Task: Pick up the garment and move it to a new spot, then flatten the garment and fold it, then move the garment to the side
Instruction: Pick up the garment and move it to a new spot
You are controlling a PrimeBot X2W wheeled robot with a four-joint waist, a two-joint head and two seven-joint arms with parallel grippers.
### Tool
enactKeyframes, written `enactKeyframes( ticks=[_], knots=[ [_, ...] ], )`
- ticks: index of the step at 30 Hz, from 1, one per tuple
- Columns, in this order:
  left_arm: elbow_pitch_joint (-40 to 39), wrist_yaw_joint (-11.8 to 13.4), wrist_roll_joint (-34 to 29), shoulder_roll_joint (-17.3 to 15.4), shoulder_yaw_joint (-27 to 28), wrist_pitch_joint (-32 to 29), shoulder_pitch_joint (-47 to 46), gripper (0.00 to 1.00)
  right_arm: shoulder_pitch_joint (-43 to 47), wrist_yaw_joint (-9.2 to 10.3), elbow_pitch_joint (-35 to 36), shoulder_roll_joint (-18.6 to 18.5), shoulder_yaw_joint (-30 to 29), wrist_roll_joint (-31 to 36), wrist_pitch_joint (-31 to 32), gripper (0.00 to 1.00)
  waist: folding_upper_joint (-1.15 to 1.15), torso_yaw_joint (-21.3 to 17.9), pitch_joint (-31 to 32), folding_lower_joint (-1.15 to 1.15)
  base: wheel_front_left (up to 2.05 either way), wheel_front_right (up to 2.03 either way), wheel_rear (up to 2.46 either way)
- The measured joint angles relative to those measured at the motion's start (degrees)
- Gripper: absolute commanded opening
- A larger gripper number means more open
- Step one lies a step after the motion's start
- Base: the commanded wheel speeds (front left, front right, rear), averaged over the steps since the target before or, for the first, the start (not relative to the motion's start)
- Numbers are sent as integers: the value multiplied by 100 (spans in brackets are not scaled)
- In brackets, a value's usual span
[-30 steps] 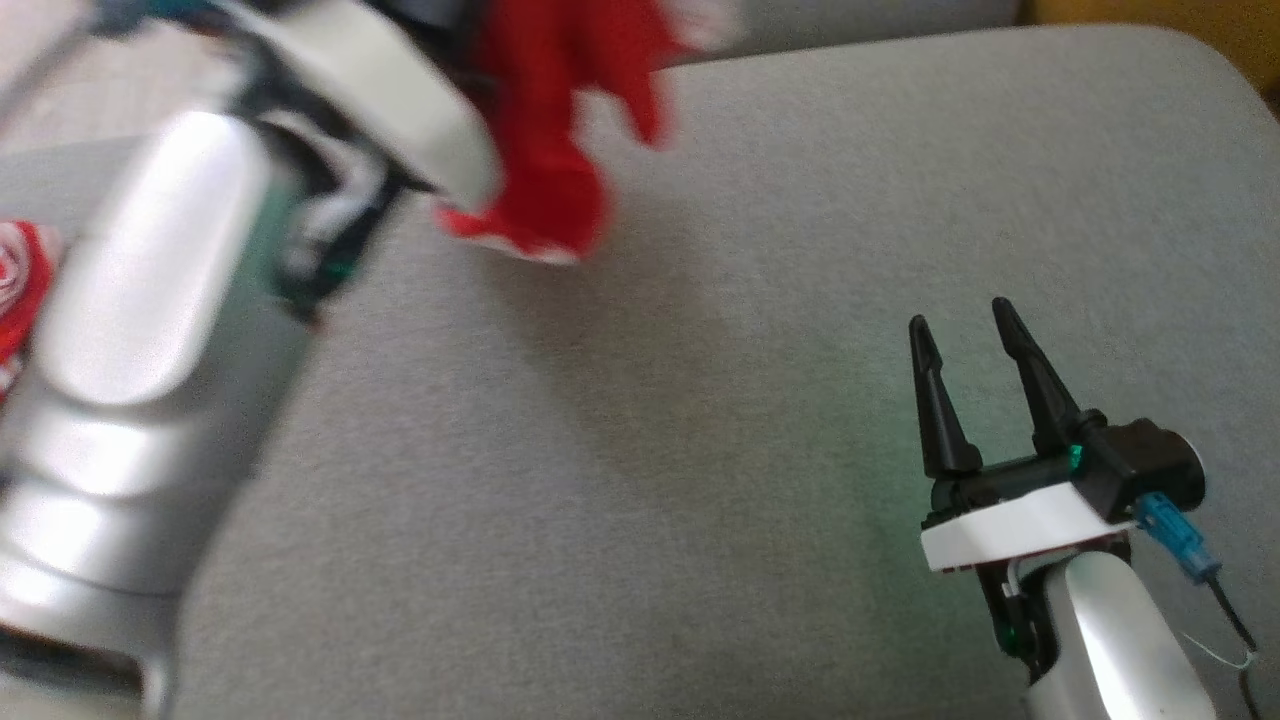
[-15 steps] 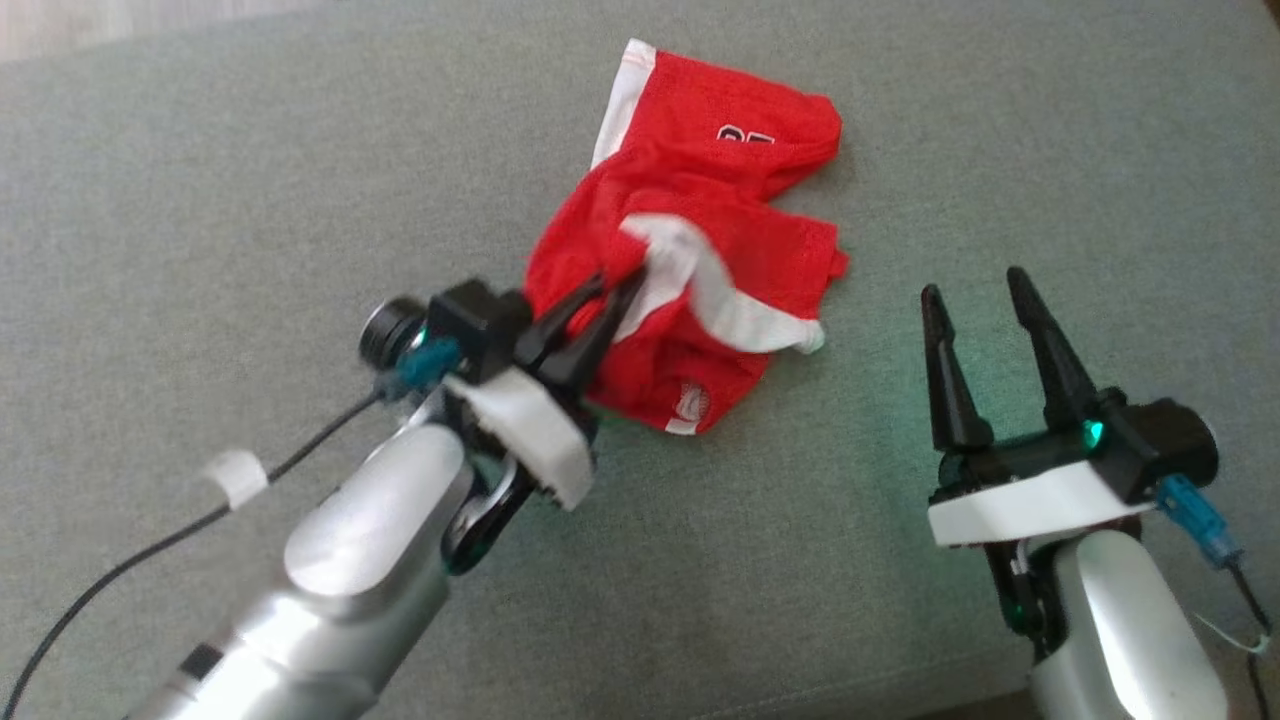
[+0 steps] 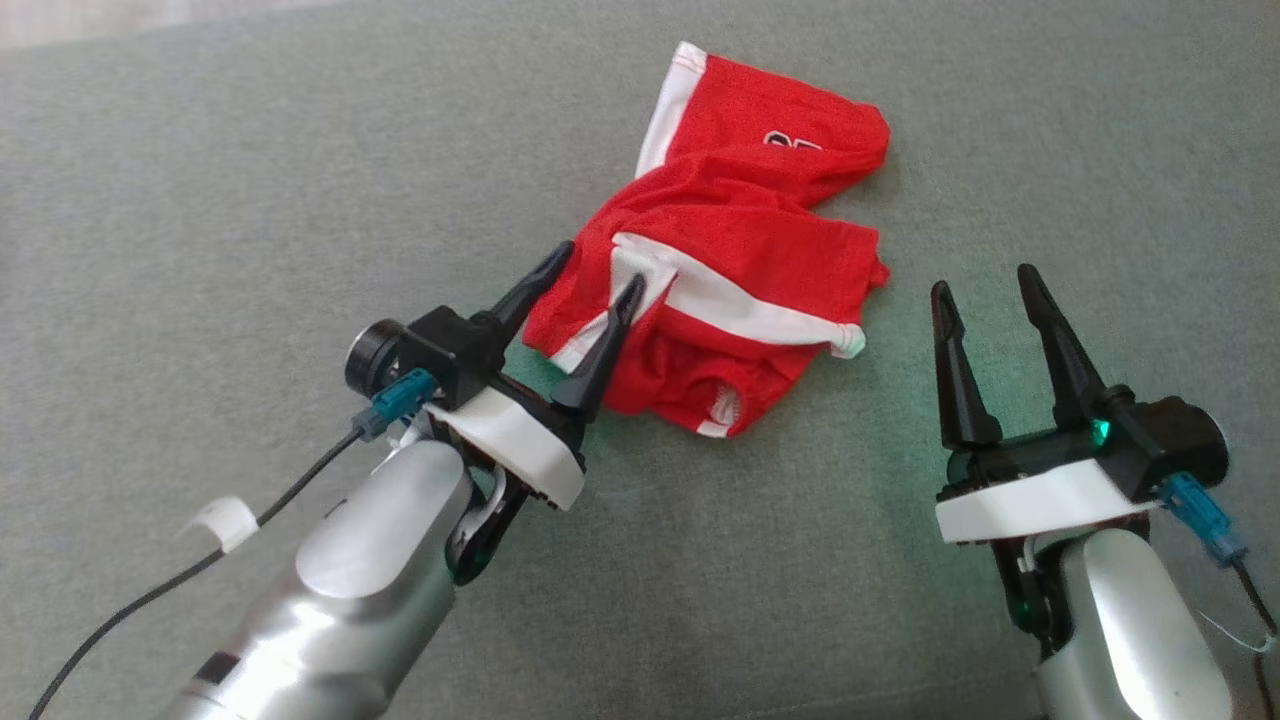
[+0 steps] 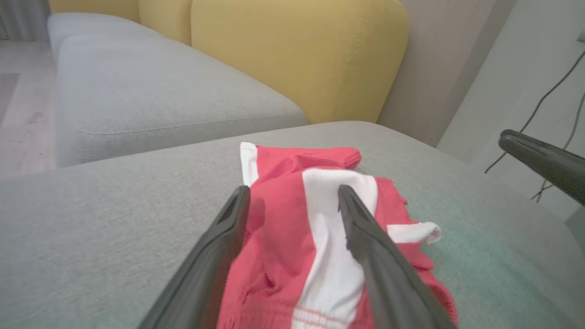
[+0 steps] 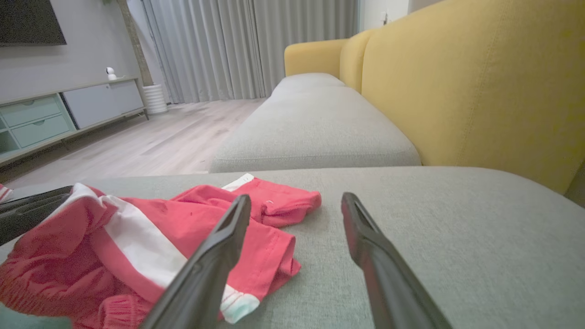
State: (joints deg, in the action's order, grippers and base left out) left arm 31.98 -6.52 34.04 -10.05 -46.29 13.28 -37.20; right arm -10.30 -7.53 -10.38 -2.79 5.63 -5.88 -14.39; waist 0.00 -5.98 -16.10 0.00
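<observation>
The red garment (image 3: 740,260) with white bands lies crumpled on a grey sofa cushion (image 3: 200,200), with one leg reaching away from the robot and a white-edged hem at the far end. A small white print shows on that far leg, too small to read.

The left end effector (image 3: 600,267) sits at the garment's near-left edge with its two fingers spread apart. In the head view one fingertip lies over the red edge and the other over a white band. In the left wrist view (image 4: 292,189) the fingers straddle the garment (image 4: 274,237) with no cloth pinched between them. I cannot tell whether the tips touch the fabric.

The right end effector (image 3: 983,280) stands just right of the garment, clear of it, with its jaws open and nothing between them. In the right wrist view (image 5: 296,197) the garment (image 5: 192,224) lies to the left of its fingers.

Beyond the garment a yellow backrest (image 5: 480,82) rises behind the cushion (image 5: 457,228). A second grey cushion (image 5: 315,123) lies further on. Further left of the garment there is a wooden floor (image 5: 151,137), with curtains (image 5: 228,45) behind it.
</observation>
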Motion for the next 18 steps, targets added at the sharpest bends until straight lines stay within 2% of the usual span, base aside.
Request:
enactKeyframes(
  ticks=[6, 11, 18],
  knots=[
    [-182, 186, 1, -8, 220, 101, 202, 100, 10, 0, -44, 0, -55, 137, 0, 100, 0, 160, 284, 0, 0, 0, 0],
    [-410, 459, 26, -44, 435, 102, 934, 100, 66, 0, -88, 0, -73, 202, 0, 100, 0, 301, 604, -1, 0, 0, 0],
    [-976, 882, 41, -87, 1055, 110, 2005, 100, 488, 0, -174, 0, -109, 236, 0, 100, 0, 514, 1076, -1, 0, 0, 0]
  ],
)
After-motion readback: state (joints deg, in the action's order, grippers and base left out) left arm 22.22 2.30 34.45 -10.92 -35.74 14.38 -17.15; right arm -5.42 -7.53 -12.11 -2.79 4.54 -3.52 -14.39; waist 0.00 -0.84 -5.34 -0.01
